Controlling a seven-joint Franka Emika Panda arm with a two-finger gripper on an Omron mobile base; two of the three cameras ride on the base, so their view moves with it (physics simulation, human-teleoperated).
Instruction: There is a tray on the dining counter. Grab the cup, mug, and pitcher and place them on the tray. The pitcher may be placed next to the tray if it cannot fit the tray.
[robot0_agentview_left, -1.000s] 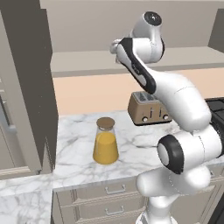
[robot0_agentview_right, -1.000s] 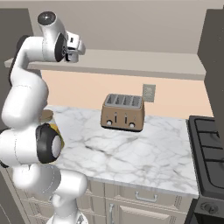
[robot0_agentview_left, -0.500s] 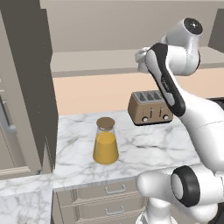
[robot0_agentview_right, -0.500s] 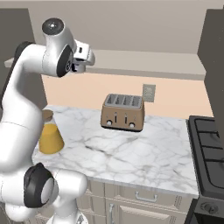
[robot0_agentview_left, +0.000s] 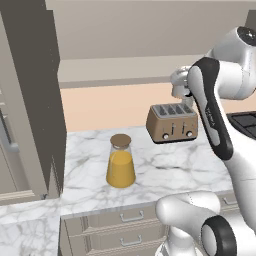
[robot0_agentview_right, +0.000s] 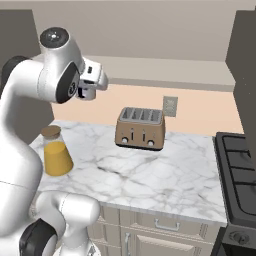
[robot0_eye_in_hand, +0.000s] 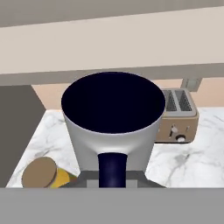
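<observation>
Since the frame 1 second back, your arm swung across toward the toaster's side of the worktop, carrying the hand to the right in the left base view, while the pitcher and the toaster stayed where they stood.

You had the gripper (robot0_agentview_right: 86, 93) raised high, just under the long wall shelf (robot0_agentview_right: 165, 71), above and well clear of the marble worktop (robot0_agentview_right: 150, 172). From the hand view, the mug (robot0_eye_in_hand: 113, 120) sat right in front of the camera, mouth toward the lens, dark navy inside with a pale outer wall and its handle pointing down at the lower edge; the jaws were clenched on it, though you could not see the fingertips themselves behind its body.

Your pitcher (robot0_agentview_left: 120, 162) stood upright on the worktop, full of orange liquid under its round brown cork lid, near the tall cabinet (robot0_agentview_left: 30, 100) and well apart from the 4-slot toaster (robot0_agentview_left: 172, 123). That toaster stood at the back against the peach wall, with a wall socket (robot0_agentview_right: 170, 105) just beside it in the right base view, and a dark stove (robot0_agentview_right: 240, 175) lay at the worktop's far end
</observation>
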